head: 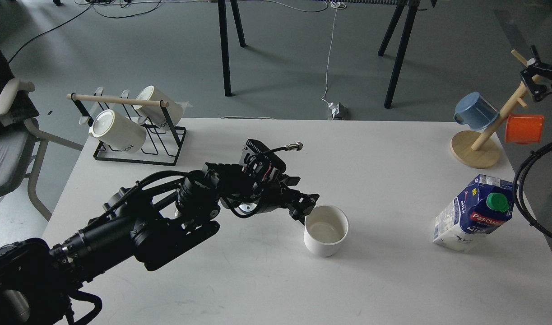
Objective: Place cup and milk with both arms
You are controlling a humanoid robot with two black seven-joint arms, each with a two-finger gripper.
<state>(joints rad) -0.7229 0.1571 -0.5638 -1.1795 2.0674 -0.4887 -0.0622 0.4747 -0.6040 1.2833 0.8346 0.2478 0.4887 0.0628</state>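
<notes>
The cup [326, 236] stands upright and empty near the middle of the tabletop [375, 149], mouth open to the camera; its handle is hidden, probably on the left side where the left hand [305, 208] meets it. That hand is right against the cup's left rim, dark and seen end-on, so I cannot tell how far its fingers are parted or whether they grip the handle or the wall. Judging by this, the step in hand is the cup's grasp or its release. To do it well, the hand should keep level so the cup stays upright, and any pull-back should go straight left, away from the rim, not across it.

The milk [474, 214] stands well to the right, near the tabletop's right edge, upright with its green cap on top; nothing holds it. It looks steady, and it wants a firm grip on the body, below the cap. The right hand [535, 81] is up at the far right, by the wooden cup tree [476, 146]; its opening cannot be made out either.
</notes>
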